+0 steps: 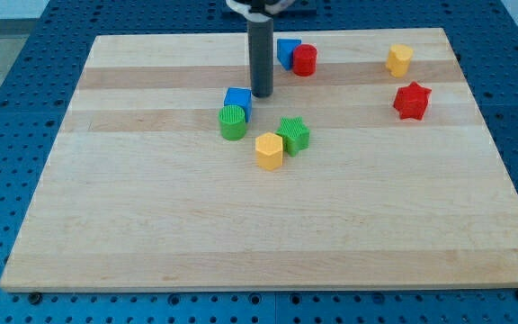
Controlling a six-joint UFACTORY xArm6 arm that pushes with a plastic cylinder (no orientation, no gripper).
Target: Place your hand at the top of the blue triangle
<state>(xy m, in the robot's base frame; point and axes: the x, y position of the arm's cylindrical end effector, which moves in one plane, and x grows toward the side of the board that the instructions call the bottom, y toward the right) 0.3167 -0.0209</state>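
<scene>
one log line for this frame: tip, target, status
tip: my tip just right of blue cube | target: blue triangle, beside red cylinder | status: not at target

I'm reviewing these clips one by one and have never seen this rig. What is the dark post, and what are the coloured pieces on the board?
There is one camera view, looking down at a slant on a wooden board that lies on a blue perforated table. The dark post is the robot arm's rod. It has no gripper and holds nothing; my tip only slides along the board and pushes blocks.

Eight small blocks lie there. My tip is just to the right of the blue block, which touches the green cylinder below it. Further down are a green star and a yellow block. Near the top edge, a second blue block sits against a red cylinder. On the view's right are another yellow block and a red star.
</scene>
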